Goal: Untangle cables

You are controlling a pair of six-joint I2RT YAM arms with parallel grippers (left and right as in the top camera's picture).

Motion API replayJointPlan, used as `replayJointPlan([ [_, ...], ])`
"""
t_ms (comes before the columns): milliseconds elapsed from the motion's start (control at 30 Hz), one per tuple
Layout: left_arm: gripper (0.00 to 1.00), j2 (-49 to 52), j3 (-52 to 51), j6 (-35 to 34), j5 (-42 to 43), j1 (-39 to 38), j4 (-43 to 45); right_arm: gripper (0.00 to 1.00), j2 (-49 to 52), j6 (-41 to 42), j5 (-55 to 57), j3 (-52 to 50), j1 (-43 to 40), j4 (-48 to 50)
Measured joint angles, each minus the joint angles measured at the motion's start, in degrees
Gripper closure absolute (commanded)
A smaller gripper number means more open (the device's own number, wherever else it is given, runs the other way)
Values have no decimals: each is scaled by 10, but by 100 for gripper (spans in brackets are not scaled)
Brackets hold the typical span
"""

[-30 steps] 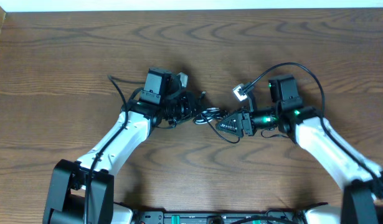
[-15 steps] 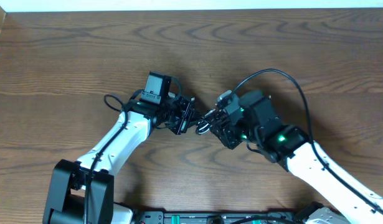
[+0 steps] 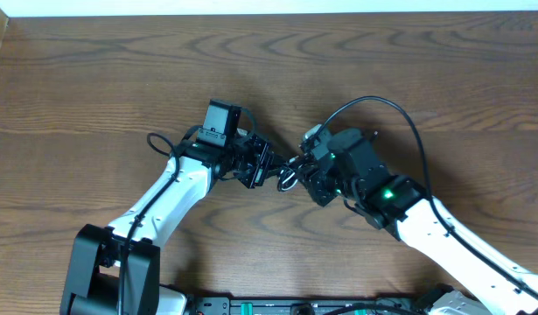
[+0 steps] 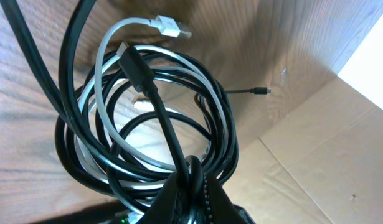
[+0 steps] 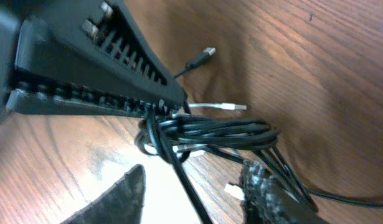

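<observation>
The cables (image 3: pixel 286 171) form one tangled coil between the two grippers at the table's middle. In the left wrist view the coil (image 4: pixel 147 124) is several black loops with a white cord running through them, which ends in a white plug (image 4: pixel 169 26). My left gripper (image 4: pixel 192 169) is shut on black strands of the coil, also seen from overhead as the left gripper (image 3: pixel 263 166). My right gripper (image 5: pixel 194 173) is open at the coil's right side, with one black strand (image 5: pixel 188 180) passing between its fingers (image 5: pixel 116 199). From above, the right gripper (image 3: pixel 305 175) touches the bundle.
A cardboard wall (image 4: pixel 316 143) stands beyond the coil, and a thin plug end (image 4: pixel 260 91) lies near it. A loose metal plug (image 5: pixel 207 54) hangs above the wood. The right arm's thick black wire (image 3: pixel 400 109) arches above its wrist. A pale strip (image 3: pixel 269 7) marks the table's far edge.
My right arm has turned, keeping its gripper at the coil. The left gripper has shifted slightly with the cables still in it.
</observation>
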Motion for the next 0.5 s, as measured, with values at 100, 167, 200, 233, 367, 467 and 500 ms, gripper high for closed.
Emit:
replayJointPlan([
  [100,92,0,0,10,-8,0,0,44,-24,-8,-31,0,-14,-14],
  [167,93,0,0,11,-8,0,1,44,-45,-20,-46,1,-23,-44],
  [200,93,0,0,11,-8,0,1,44,-52,-28,-50,2,-25,-59],
  [233,92,0,0,11,-8,0,1,44,-56,-34,-54,3,-26,-73],
  [367,92,0,0,13,-8,0,1,49,-53,-56,-64,3,-26,-123],
  [467,93,0,0,14,-8,0,1,51,-47,-70,-65,3,-26,-135],
  [500,92,0,0,16,-7,-1,1,51,-45,-73,-65,3,-26,-136],
])
